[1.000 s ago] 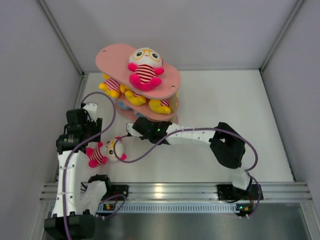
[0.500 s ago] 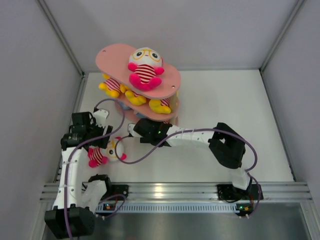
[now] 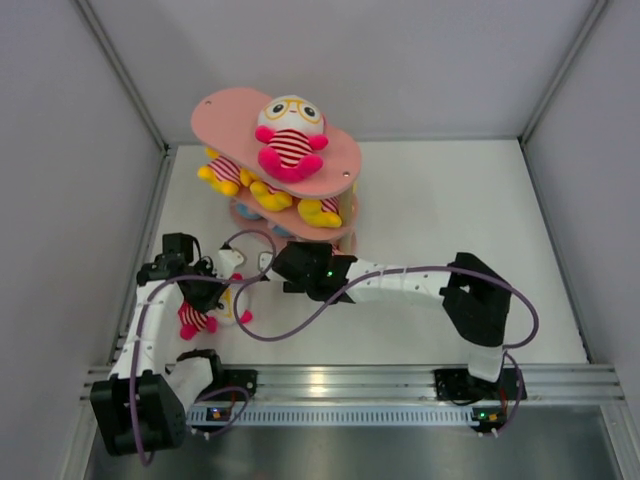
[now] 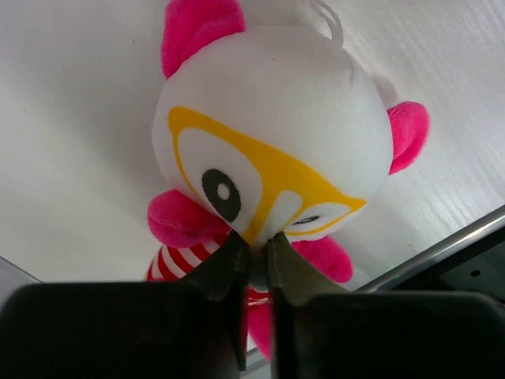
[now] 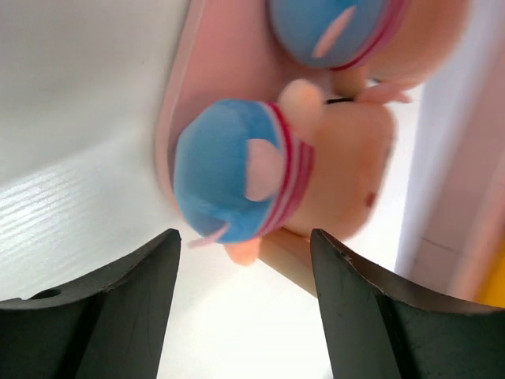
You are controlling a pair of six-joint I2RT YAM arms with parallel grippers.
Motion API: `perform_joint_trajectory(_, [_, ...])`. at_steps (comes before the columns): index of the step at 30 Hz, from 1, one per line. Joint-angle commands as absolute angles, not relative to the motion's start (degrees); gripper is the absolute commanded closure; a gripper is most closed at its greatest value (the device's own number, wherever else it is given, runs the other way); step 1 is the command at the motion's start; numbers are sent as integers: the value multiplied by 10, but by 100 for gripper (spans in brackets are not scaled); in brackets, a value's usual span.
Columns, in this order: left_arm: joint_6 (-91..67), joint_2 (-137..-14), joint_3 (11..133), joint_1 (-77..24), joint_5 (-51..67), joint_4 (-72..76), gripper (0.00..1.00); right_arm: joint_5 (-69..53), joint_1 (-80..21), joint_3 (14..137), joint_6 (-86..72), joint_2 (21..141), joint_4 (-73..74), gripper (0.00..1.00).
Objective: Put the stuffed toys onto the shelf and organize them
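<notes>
A pink-limbed stuffed toy with yellow glasses and a red-white striped shirt lies on the table at the near left. My left gripper is directly over it, and its fingers are shut on the plush under the chin. The pink three-tier shelf carries a matching toy on top and yellow-bodied toys on the middle board. My right gripper stands open at the bottom board, facing a peach-faced toy in blue shorts. Nothing sits between its fingers.
A second toy with blue shorts lies further along the bottom board. A metal rail runs along the near table edge, close to the held toy. White walls enclose the table on the left, back and right. Purple cables loop off both arms.
My left arm has swung down toward the near edge and its jaws have closed on the glasses toy. My right gripper has opened and drawn slightly back from the shelf.
</notes>
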State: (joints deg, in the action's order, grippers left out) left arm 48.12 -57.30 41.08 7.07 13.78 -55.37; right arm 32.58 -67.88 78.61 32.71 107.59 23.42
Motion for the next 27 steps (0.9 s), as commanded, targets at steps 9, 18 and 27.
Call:
perform_joint_trajectory(9, [365,-479,521,73,182,-562,100,251,-751,766,259,885,131,33])
perform_joint_trajectory(18, [350,-453,670,74,329,-713,100,69,-761,796,176,852,32,16])
perform_joint_trajectory(27, [402,-445,783,72,451,-844,100,4,-763,861,135,901,14,9])
